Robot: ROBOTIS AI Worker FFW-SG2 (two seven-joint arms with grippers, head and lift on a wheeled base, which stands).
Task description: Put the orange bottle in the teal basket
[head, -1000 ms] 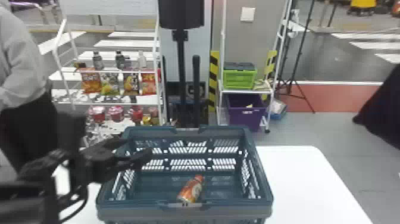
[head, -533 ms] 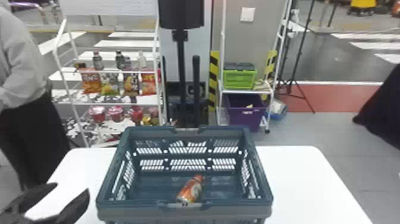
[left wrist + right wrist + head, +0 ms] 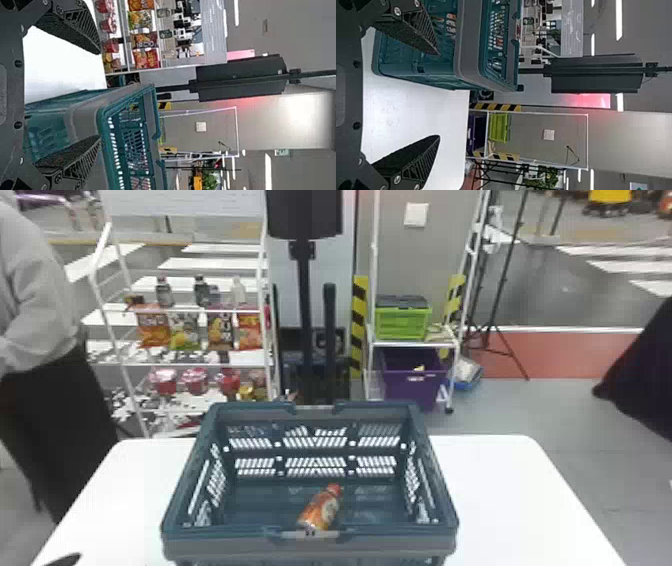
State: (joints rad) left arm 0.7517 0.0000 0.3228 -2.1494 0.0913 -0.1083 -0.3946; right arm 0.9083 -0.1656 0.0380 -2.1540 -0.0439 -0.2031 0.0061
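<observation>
At the bottom left corner of the head view, one fingertip of my left gripper [image 3: 65,560] shows, to the left of the teal basket [image 3: 309,544]. Lying tilted on the basket's floor, close to its front wall, is the orange bottle [image 3: 320,509]. In the left wrist view my left gripper [image 3: 99,95] is open with nothing between its fingers, and the basket [image 3: 85,114] stands beyond them. The right wrist view has my right gripper [image 3: 440,95] open and holding nothing, with the basket [image 3: 470,43] beyond one finger.
The basket stands on a white table [image 3: 510,500]. Behind it are a white rack with snack bags [image 3: 220,327], a black pole stand [image 3: 304,290], and a shelf with a green crate [image 3: 402,322] over a purple bin [image 3: 412,382].
My left arm has drawn back from over the basket's left side to the bottom left corner. The bottle and basket have stayed in place.
</observation>
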